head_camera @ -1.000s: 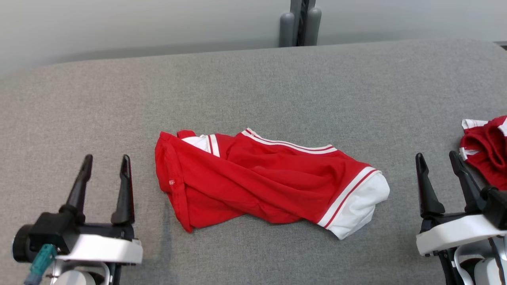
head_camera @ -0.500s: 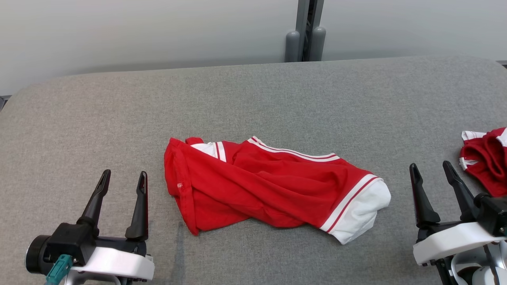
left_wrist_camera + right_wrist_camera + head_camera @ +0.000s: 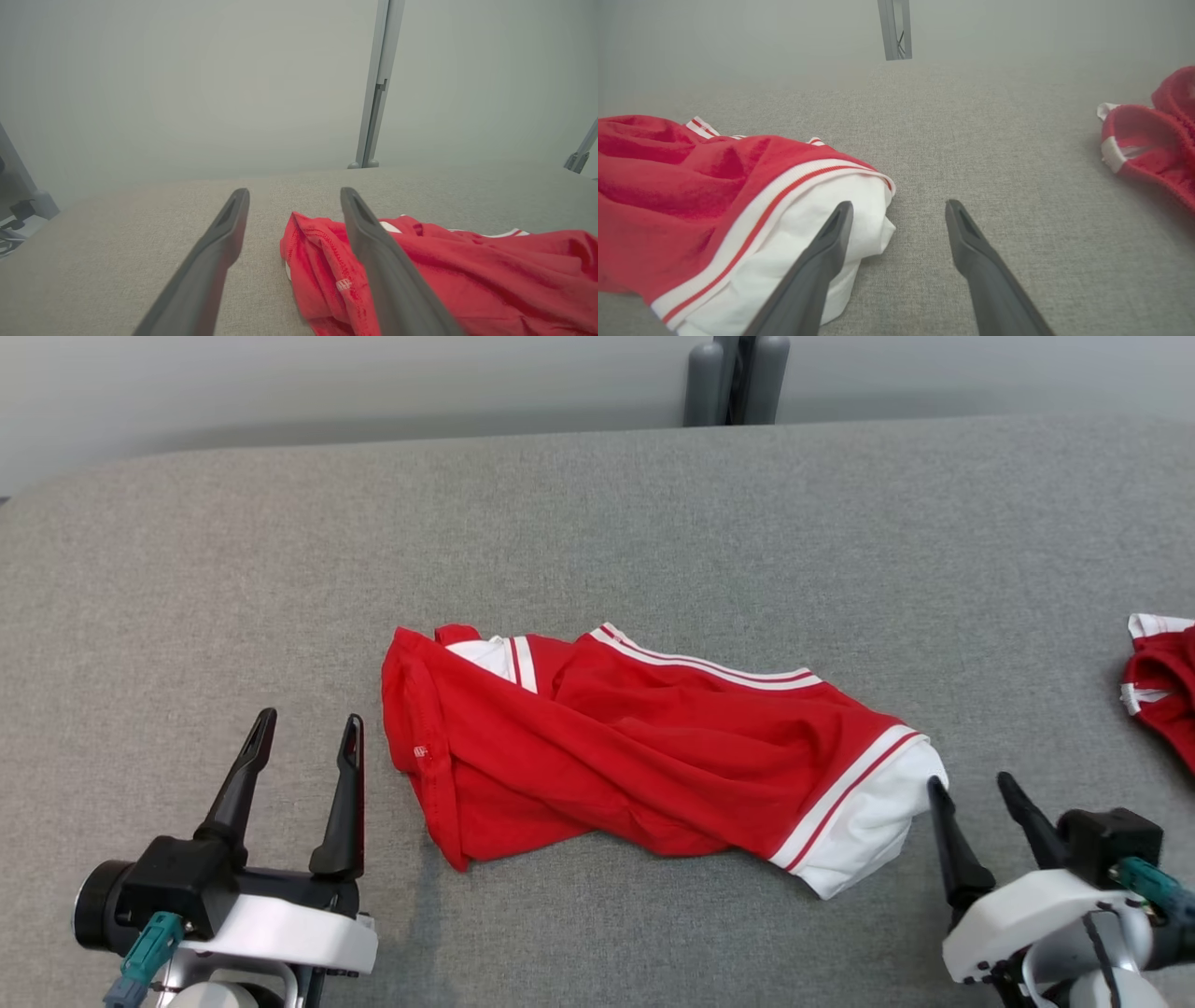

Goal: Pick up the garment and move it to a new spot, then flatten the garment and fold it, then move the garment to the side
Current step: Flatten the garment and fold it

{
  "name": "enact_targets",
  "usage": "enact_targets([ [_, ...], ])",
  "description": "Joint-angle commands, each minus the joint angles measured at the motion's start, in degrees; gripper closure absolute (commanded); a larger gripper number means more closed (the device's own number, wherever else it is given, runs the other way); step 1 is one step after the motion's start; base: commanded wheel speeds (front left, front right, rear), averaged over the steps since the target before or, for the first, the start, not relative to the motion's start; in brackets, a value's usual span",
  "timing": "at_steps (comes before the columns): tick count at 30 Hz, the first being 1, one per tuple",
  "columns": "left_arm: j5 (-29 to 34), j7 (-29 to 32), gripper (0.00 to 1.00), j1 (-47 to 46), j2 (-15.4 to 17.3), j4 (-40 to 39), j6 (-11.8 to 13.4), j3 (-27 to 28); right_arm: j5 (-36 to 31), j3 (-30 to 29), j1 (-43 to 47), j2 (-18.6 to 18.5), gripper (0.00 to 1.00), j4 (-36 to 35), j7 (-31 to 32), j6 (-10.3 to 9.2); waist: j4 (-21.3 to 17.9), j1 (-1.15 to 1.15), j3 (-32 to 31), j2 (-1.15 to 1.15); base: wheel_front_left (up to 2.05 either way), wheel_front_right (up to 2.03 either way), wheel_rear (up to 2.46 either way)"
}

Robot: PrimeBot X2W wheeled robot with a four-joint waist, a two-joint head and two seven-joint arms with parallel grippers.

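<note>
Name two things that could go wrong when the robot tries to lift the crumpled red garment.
1. The red garment lies bunched in overlapping folds; the open right gripper, beside its white cuff, may pinch just one layer, so it lifts twisted.
2. A second red garment lies on that arm's side; a wide swing could snag it.

My left pincer: two long dark tapered fingers, black block behind, white shell beneath, teal plug with cable beside. My right pincer: same dark fingers, white shell, teal plug.
</note>
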Motion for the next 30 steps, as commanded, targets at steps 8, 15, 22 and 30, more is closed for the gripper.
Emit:
enact_targets([
  [8,0.35,-0.74,0.00,-2.80,0.08,1.15,-0.63,-0.24,2.99,4.10,-6.02,-0.73,0.82,8.76,-2.82,-0.02,0.21,0.00,2.41,0.00,0.00,0.00,0.00],
  [15,0.36,-1.37,0.00,-3.44,0.13,2.02,-0.35,-0.05,4.71,4.76,-7.28,-1.51,1.00,8.35,-5.78,-0.02,-0.51,0.00,3.15,0.00,0.00,0.00,0.00],
  [22,0.09,-1.82,0.00,-3.55,0.31,2.17,-0.55,-0.01,3.32,0.45,-1.82,-1.54,1.00,-1.98,-3.56,-0.02,-1.85,0.00,3.45,0.00,0.00,0.00,0.00],
  [30,0.20,-2.07,0.00,-4.67,0.36,1.99,-0.63,-0.20,1.14,-5.17,4.66,-0.61,1.00,-17.93,3.75,-0.02,-2.50,0.00,5.01,0.00,0.00,0.00,0.00],
])
